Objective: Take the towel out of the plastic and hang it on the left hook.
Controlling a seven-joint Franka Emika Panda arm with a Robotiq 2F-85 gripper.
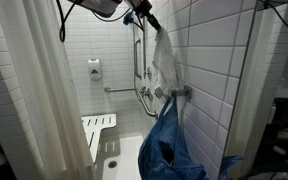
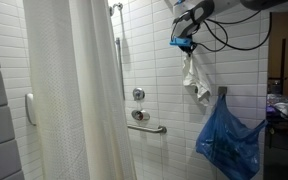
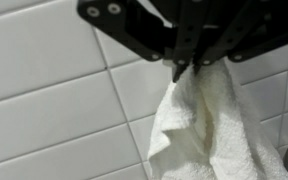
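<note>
In an exterior view: black robot gripper holds soft white cloth towel up high by tiled wall. Big shiny blue plastic bag hangs below. Towel is all out.
In an exterior view: towel dangles above bag. Bag hangs from small chrome peg hook. Towel on no hook yet.
Wrist view: jaws squeezed tight on towel top.
Still to do: hang towel.

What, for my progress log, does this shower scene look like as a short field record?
claw: shut on the towel's top end
towel: white, hanging limp from the claw against the tiled wall, out of the bag
blue bag: hanging from a hook, below and beside the towel
towel on a hook: not yet
shower curtain: white, hanging away from the towel
</note>
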